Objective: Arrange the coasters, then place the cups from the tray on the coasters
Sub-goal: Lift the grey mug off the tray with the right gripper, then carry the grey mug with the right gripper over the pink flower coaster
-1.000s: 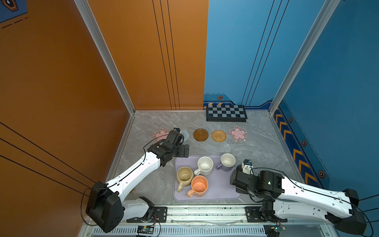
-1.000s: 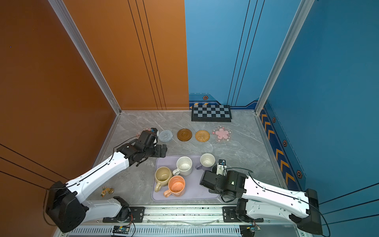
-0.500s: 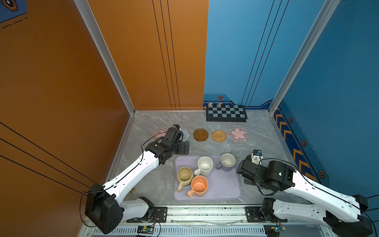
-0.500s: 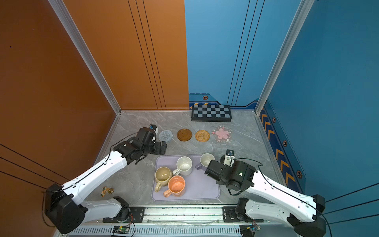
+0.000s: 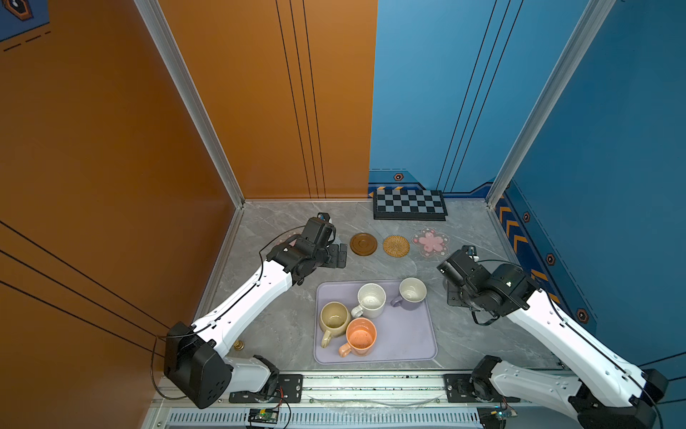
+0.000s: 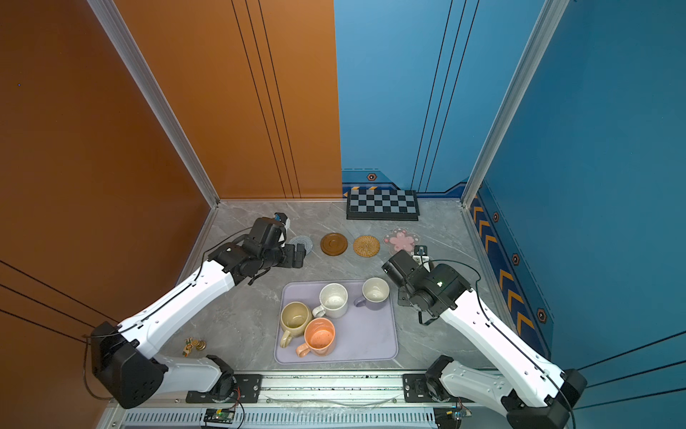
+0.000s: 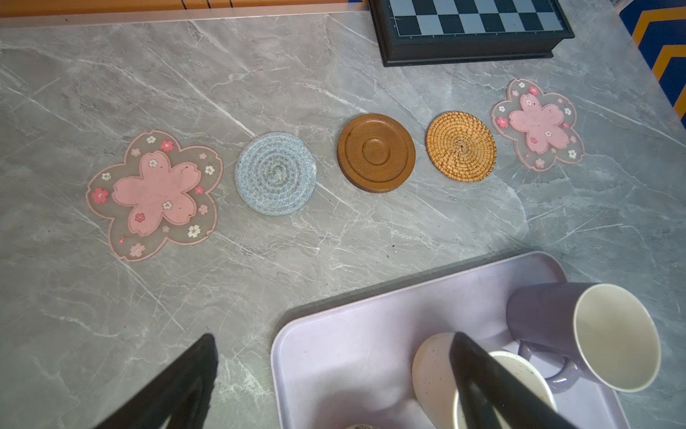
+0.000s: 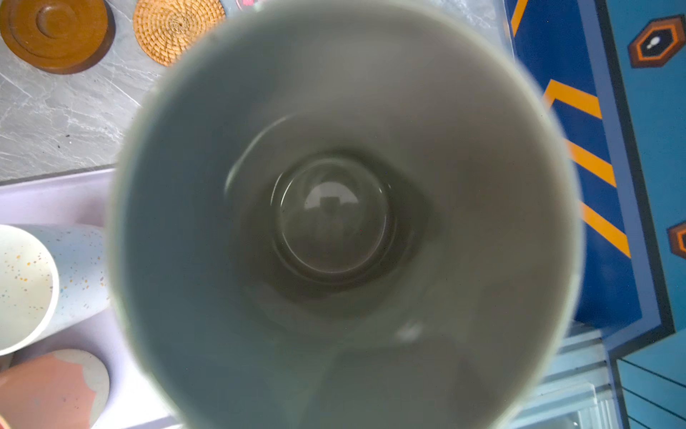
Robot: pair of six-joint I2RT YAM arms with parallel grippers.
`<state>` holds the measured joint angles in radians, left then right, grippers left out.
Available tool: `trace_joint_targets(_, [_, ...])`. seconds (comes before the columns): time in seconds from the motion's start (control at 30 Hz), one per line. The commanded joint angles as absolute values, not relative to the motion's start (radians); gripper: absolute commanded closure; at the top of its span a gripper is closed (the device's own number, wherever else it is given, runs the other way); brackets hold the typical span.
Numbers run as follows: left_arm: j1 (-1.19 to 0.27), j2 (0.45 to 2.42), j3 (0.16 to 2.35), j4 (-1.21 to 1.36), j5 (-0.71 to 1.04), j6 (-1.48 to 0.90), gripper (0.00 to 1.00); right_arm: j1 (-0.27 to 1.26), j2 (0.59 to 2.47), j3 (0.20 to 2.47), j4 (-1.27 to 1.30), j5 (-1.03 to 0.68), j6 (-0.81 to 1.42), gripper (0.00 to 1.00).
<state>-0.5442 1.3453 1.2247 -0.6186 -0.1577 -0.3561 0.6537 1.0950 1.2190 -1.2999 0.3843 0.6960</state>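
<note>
The left gripper (image 7: 333, 337) is held wide open near the far-left corner of the tray (image 7: 334, 371); the grey cup (image 8: 334, 223) is clamped in the right gripper (image 5: 453, 297) beside the tray's right edge; five coasters (image 7: 376, 152) are lined along the far side of the table (image 5: 464, 334)

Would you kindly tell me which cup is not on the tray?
The grey cup: it fills the right wrist view, whereas the beige cup, white cup, orange cup and lavender cup stand on the tray.
</note>
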Motion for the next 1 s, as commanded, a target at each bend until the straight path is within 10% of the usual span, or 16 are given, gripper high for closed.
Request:
trace_joint_targets(0.0, [-0.532,1.359,1.266,-0.663,-0.183,-0.340,0.02,0.571,1.130,1.263,-1.137,0.338,0.500,1.00])
trace_joint_targets(0.97, [-0.482,1.561,1.386,-0.689,-0.185,-0.362,0.01,0.194,1.534,1.297,-0.563,0.048,0.024,1.00])
